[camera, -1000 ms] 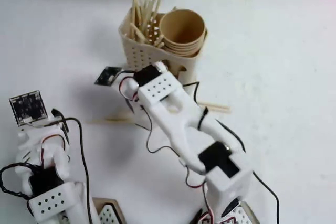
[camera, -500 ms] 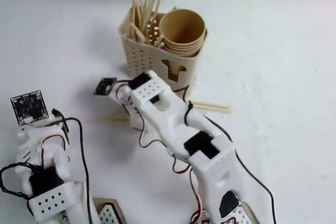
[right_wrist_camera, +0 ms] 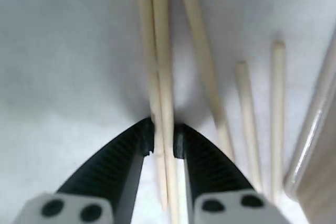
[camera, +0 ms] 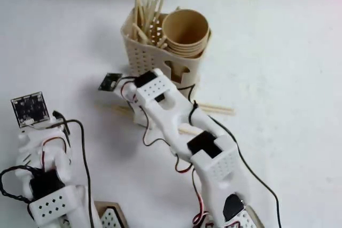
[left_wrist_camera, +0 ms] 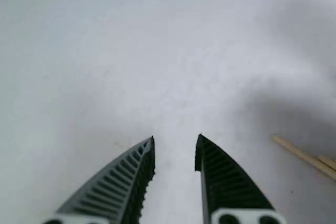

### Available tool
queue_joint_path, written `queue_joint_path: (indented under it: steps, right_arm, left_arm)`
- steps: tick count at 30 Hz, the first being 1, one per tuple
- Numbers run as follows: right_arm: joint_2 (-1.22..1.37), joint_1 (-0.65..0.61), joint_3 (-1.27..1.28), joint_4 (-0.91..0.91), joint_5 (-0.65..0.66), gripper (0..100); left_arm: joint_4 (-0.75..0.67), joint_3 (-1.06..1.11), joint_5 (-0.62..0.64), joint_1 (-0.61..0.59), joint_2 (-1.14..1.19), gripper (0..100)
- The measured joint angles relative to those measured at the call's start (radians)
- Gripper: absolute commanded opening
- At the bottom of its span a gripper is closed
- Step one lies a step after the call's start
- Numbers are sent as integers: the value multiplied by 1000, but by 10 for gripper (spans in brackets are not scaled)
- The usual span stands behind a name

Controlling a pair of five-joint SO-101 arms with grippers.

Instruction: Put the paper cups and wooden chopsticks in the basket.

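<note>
The cream basket stands at the table's back centre, holding stacked paper cups and several wooden chopsticks. In front of it my right arm bends down to the table. Its gripper is shut on a pair of chopsticks just off the table. Their ends stick out beside the arm. Three more chopsticks lie beside the pair, and others show to the right of the arm. My left gripper hovers open over bare table at the front left.
The basket's wall is close beside the right gripper. Cables trail from both arms. The left arm stands at the front left corner, and chopstick ends lie a little way off from its gripper.
The right arm has swung left and its gripper sits a little further from the basket. The chopstick end left of it moved from lying level to slanting nearer the basket. The left arm is still.
</note>
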Motion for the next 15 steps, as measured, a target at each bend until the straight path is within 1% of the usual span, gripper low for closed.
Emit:
queue_joint_path:
  steps: [4, 10, 15]
  right_arm:
    - [-57, -17, 12, 49, 0, 18]
    - [-198, -11, 12, 144, -3, 18]
    - [-324, -15, 12, 189, 0, 18]
  left_arm:
    - [0, 0, 0, 0, 0, 140]
    - [0, 0, 0, 0, 0, 139]
    - [0, 0, 0, 0, 0, 139]
